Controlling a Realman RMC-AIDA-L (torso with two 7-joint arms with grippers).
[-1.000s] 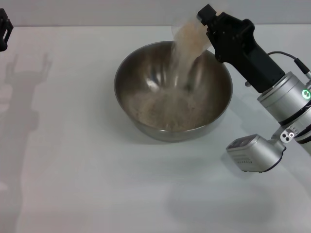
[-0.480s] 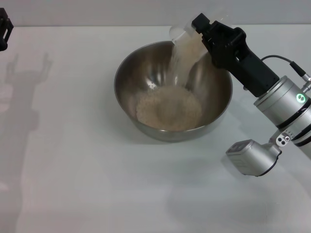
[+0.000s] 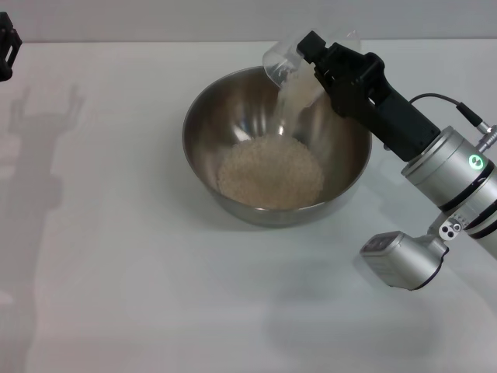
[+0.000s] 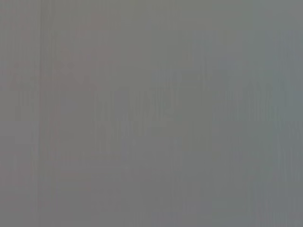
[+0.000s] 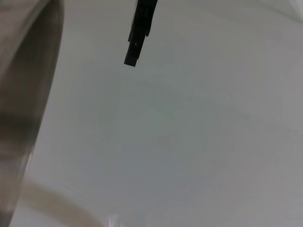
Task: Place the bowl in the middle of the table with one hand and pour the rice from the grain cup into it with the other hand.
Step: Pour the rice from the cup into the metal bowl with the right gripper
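The plain white table lies bare around the work. The right gripper, pinching the clear plastic grain cup, has tipped it further; the stream has thinned. Most off-white rice now heaps in the big steel bowl, mid-table. The left gripper idles at the far-left edge, spread open.

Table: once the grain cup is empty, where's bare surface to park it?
Bare table: the wide near strip in front of the bowl, and the whole stretch between the bowl and the parked left gripper. Crowded: the bowl's far-right rim, where the right gripper tilts the grain cup over the rice.
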